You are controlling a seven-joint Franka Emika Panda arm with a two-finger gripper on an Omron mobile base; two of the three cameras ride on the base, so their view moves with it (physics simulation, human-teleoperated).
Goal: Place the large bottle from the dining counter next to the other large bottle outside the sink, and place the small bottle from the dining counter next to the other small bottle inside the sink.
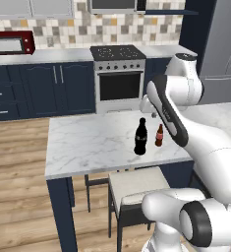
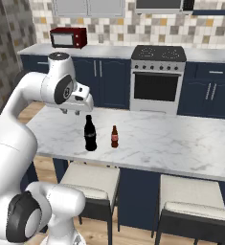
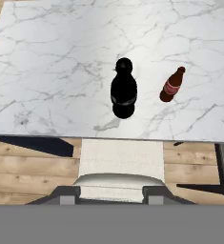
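The large bottle point(image 1: 140, 138) point(image 2: 90, 134) point(image 3: 123, 90), black with a narrow neck, stands upright near the front edge of the dining counter point(image 1: 87, 142) point(image 2: 171, 139) point(image 3: 51, 62). Just to its right stands the small bottle point(image 1: 159, 136) point(image 2: 114, 137) point(image 3: 172, 86), brownish-red with a dark cap. My gripper point(image 2: 71, 113) point(image 3: 111, 193) hovers high up and in front of the black bottle, touching neither. Its fingers stand apart and open with nothing between them. The sink, the other large bottle and the other small bottle are out of view.
Padded stools point(image 1: 136, 184) point(image 2: 92, 179) point(image 2: 193, 198) stand under the counter's near edge. Across the wooden floor are the stove point(image 1: 118, 74) point(image 2: 157, 76), navy cabinets and a red microwave point(image 1: 13, 43) point(image 2: 68, 37). A grey fridge point(image 1: 225, 44) stands at the right.
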